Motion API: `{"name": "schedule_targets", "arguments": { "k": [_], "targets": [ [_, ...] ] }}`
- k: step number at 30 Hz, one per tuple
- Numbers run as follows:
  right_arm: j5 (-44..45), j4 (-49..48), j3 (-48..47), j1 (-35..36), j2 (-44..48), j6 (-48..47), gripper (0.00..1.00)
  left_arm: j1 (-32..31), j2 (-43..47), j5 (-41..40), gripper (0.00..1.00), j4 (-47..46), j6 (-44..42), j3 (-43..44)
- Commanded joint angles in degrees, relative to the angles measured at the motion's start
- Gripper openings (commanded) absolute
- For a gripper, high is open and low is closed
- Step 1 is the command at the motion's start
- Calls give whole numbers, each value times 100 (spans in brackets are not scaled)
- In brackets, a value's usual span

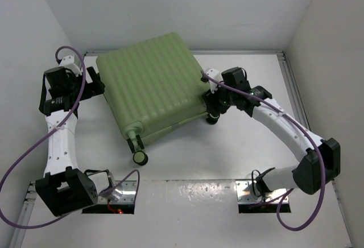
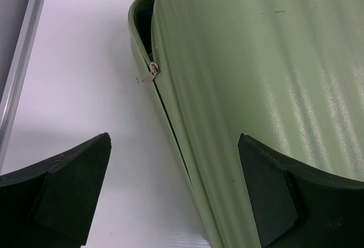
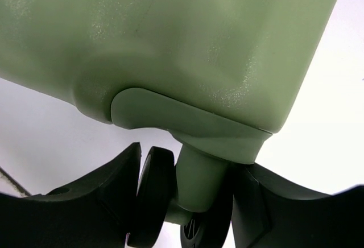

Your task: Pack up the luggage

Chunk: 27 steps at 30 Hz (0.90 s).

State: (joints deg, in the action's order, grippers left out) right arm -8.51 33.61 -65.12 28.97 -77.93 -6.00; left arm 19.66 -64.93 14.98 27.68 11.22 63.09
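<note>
The luggage (image 1: 151, 91), a light-green ribbed hard-shell suitcase, lies flat on the white table with its lid down. In the left wrist view its side seam (image 2: 170, 123) gapes slightly near a metal zipper pull (image 2: 151, 73). My left gripper (image 1: 98, 89) is open at the case's left edge; in its wrist view the gripper (image 2: 173, 141) straddles that edge, one finger on the table side and one over the shell. My right gripper (image 1: 213, 114) is at the case's right corner, and in its wrist view the gripper (image 3: 186, 164) is shut on a caster wheel (image 3: 153, 197).
Another caster wheel (image 1: 139, 157) sticks out at the case's near corner. White walls enclose the table on three sides. A metal rail (image 2: 23, 49) runs along the left table edge. Metal base plates (image 1: 250, 194) sit at the near edge.
</note>
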Motion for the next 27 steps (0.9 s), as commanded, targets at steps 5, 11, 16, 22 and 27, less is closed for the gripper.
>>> {"name": "schedule_targets", "arguments": {
  "k": [5, 11, 16, 22, 27],
  "targets": [
    [25, -1029, -826, 13, -284, -815, 0, 47, 305, 364, 99, -211, -68, -86],
    [157, -1647, -668, -14, -538, -930, 0, 47, 823, 435, 99, -9, -366, -192],
    [69, -1786, -283, 3, -820, -736, 0, 47, 1016, -300, 99, 1069, -657, -60],
    [104, -2305, 105, 65, -1110, -543, 0, 266, 1221, -1866, 94, 1344, 115, -676],
    [43, -2253, 0, 56, -1163, -516, 0, 774, 96, -1167, 89, 1143, 354, -728]
  ]
}}
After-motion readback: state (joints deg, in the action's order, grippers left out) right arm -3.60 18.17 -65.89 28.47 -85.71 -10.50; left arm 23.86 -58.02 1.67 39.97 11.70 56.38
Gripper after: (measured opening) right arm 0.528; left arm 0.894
